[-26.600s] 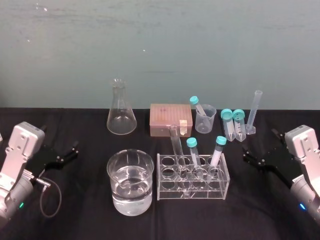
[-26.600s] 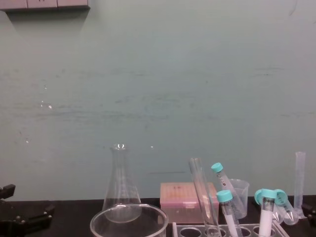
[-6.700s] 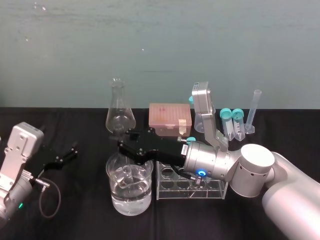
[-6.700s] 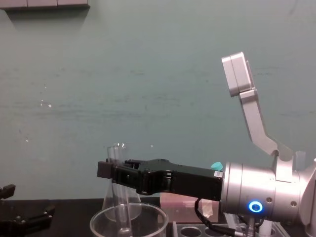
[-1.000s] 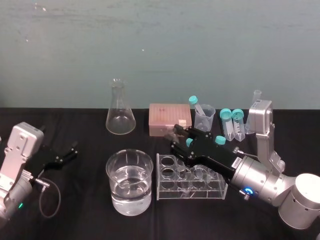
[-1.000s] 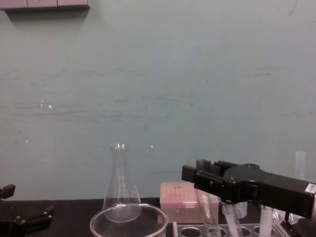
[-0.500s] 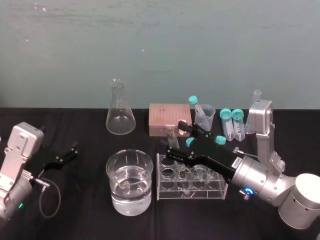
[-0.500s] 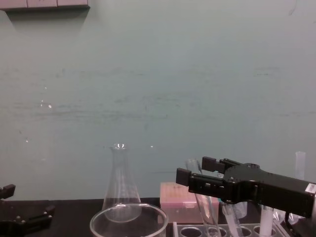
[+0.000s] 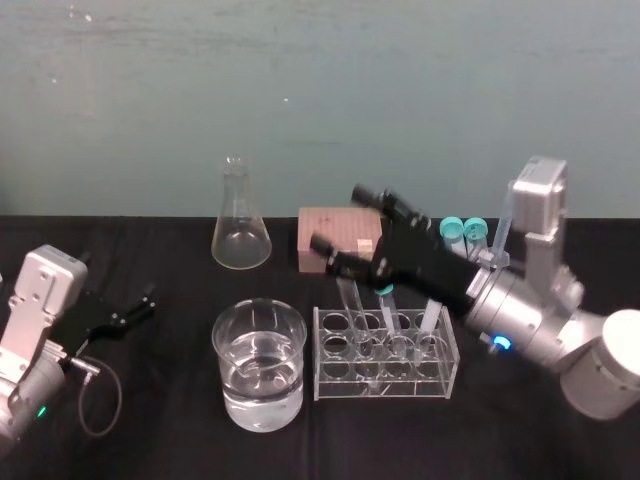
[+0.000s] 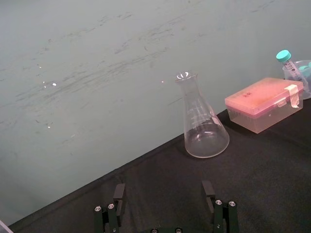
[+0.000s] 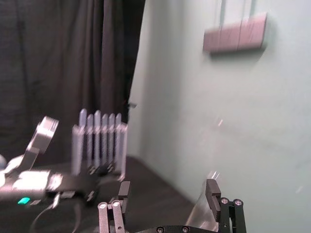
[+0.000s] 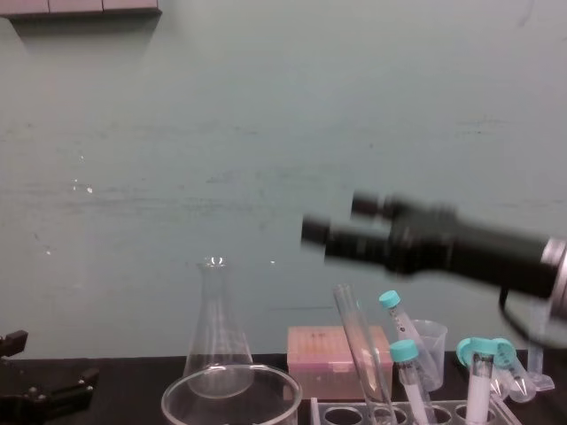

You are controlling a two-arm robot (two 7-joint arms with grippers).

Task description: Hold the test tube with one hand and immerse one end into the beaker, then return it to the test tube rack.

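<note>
**Tube's in the rack, now I just have to not wreck it**

My right gripper (image 9: pixel 338 218) is hanging with its jaws wide apart and nothing between them. The tube (image 9: pixel 350 297) is right below the jaws and clear of them. It stands in a hole toward the left end of the rack (image 9: pixel 330 380), leaning a bit, with its open top just under my lower finger (image 9: pixel 322 243). The beaker (image 9: pixel 235 385) has water in it and sits lower down, off to the left of the jaws, just beside the rack. My left gripper (image 9: pixel 125 312) is parked far out on the left with its jaws open too, and it's out of the action.

Going by how things lie, I'd say the job is basically done. What worries me is getting out:

- If I pull away low instead of high, that lower finger could clip the tube's lip. The tube is tall and leaning, so a small knock could lever it out or crack it.
- A harder bump could drag the whole rack, capped tubes (image 12: pixel 403 352) included, into the beaker and slop the water.
- Closing the jaws lower down could catch the glass as well.
</note>
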